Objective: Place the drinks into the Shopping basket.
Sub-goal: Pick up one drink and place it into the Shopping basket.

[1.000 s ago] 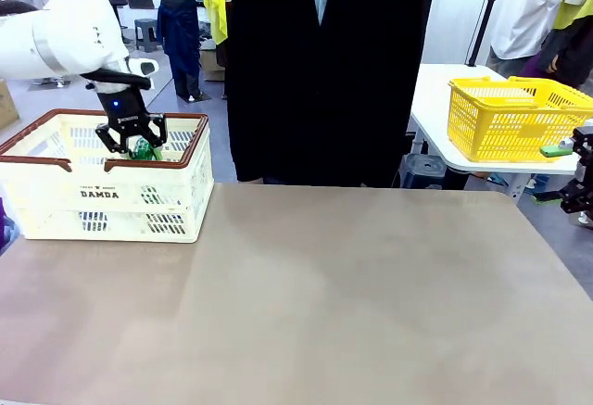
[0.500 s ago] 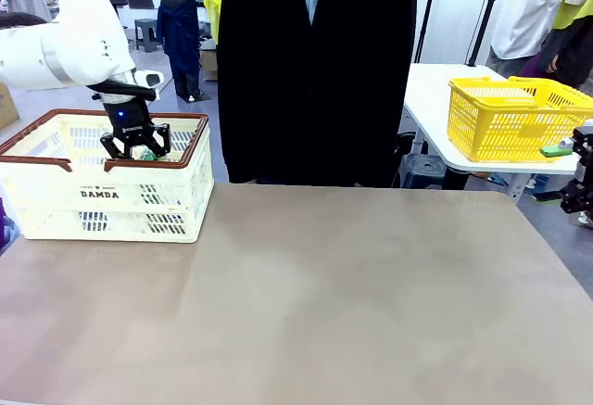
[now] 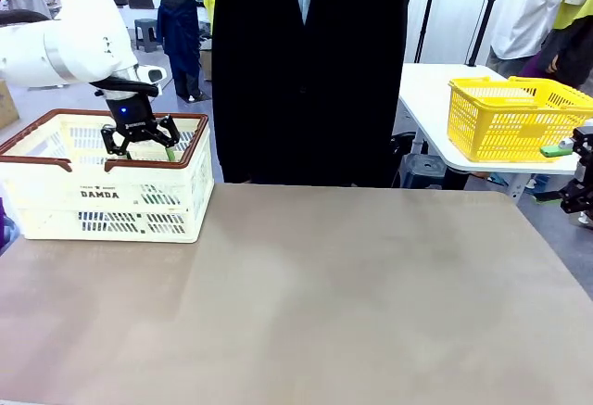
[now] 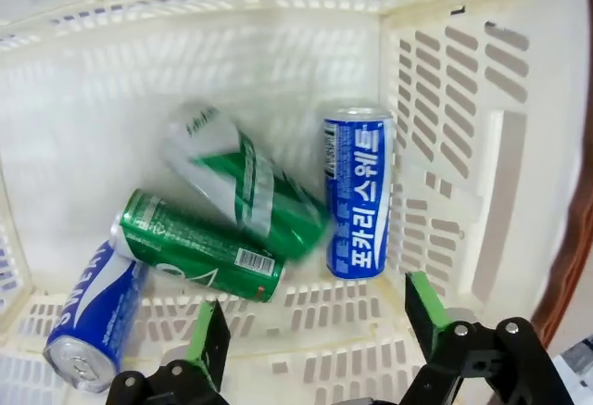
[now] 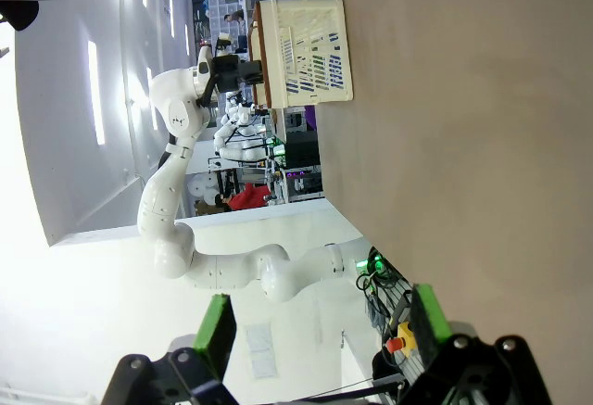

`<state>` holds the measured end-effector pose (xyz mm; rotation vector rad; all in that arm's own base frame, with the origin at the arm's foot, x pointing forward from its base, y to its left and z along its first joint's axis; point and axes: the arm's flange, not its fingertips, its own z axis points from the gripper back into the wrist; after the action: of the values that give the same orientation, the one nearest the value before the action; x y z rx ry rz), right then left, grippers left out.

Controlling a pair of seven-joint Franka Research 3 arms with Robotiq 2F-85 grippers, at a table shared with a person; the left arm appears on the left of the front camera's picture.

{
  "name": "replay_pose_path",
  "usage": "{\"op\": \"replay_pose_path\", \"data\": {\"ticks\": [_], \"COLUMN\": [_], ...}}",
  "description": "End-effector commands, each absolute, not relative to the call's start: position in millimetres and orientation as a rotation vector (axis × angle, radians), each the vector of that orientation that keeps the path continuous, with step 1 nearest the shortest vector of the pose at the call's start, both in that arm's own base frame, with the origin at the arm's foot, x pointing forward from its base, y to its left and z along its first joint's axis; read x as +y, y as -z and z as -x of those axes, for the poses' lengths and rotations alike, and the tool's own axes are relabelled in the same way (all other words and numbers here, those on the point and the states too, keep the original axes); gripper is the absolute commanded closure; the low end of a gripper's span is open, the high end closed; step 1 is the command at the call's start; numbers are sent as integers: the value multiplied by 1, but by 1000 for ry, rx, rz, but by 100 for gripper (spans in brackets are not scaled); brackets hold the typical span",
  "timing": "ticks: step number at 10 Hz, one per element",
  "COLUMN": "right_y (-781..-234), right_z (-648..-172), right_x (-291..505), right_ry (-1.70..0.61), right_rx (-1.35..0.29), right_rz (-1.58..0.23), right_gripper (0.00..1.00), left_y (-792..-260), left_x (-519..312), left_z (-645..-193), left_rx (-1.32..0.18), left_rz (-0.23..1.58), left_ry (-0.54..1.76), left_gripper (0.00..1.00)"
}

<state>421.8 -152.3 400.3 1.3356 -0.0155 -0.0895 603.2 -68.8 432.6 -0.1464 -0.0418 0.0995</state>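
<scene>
My left gripper [image 3: 139, 142] hangs open just inside the cream Shopping basket [image 3: 56, 203] at the table's far left. In the left wrist view its green-padded fingers [image 4: 209, 340] stand wide apart with nothing between them. Below them, a motion-blurred green can [image 4: 243, 190] is loose over the basket floor [image 4: 324, 308]. Another green can [image 4: 196, 247] lies beside it. One blue can [image 4: 358, 192] rests against the side wall and a second blue can [image 4: 91, 320] lies near a corner. My right gripper [image 3: 580, 186] sits open at the far right edge, off the table, and my right gripper [image 5: 324, 326] holds nothing.
A person in dark clothes [image 3: 310, 71] stands at the far side of the table. A yellow mesh basket [image 3: 514, 116] sits on a white side table to the right. The brown tabletop [image 3: 352, 294] stretches wide between the arms.
My left gripper has opened and let go of the green can, which now drops into the basket. The gripper shifted slightly right. The right arm has not moved.
</scene>
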Motion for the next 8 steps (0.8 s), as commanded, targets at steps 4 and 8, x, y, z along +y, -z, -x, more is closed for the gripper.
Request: {"op": "replay_pose_path", "data": {"ticks": [4,8], "right_y": [-402,-402], "right_z": [-420,-420], "right_x": [-154,-154], "right_ry": [68,68], "right_rx": [-13,-13], "right_rz": [-1336,-1336], "right_gripper": [0,0], "left_y": [-482,-546], "left_x": [-57,34], "left_z": [-580,-517], "left_rx": [-58,21], "left_rz": [386,1073], "left_ry": [-14,-115], "left_gripper": [0,0]}}
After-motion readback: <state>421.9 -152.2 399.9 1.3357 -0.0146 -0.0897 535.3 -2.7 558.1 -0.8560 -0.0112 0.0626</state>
